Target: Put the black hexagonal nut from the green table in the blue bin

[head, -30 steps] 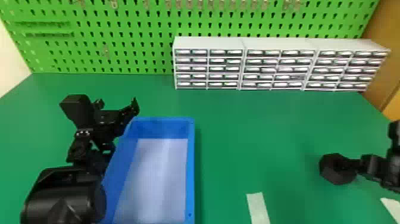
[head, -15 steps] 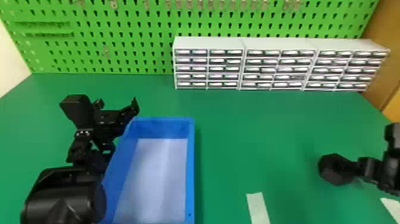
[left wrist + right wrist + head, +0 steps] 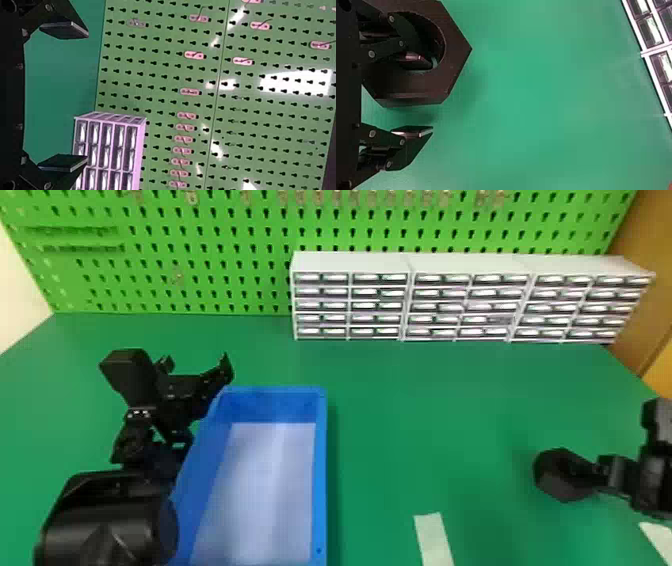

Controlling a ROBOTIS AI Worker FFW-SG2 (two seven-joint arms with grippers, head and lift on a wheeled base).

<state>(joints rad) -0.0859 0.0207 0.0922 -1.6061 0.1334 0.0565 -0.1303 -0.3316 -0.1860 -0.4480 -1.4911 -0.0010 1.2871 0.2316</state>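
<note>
Green all over, so starting with the biggest thing: scanning the desk (image 3: 425, 400) and seeing basically the same layout as a second ago. Going down a size, finding the white drawer units (image 3: 350, 262) along the far edge, running toward the far right corner. Keeping the blue bin (image 3: 321, 480) in the same spot too, over toward the left edge, and still waiting for its nut.

Parking the left gripper (image 3: 86, 97) by the bin's far left corner, fingers wide apart, and pretty much sitting this one out.

Now getting to the actual news: bringing the right gripper (image 3: 431, 97) slightly farther in from the right edge, right up at the black hexagonal nut (image 3: 552, 477). Leaving the nut on the desk near the right edge, hardly shifting, well apart from the bin.

Spreading the right fingers across one side of the ring: lining up one finger (image 3: 415, 61) with the hole, holding the other finger (image 3: 415, 132) just outside, with some green in between. Not pinching anything yet, and not managing to tell the first one's depth.

So probably switching from approach to grip, needing a squeeze on that wall next. Maybe risking a twist or slip with too shallow a bite.
</note>
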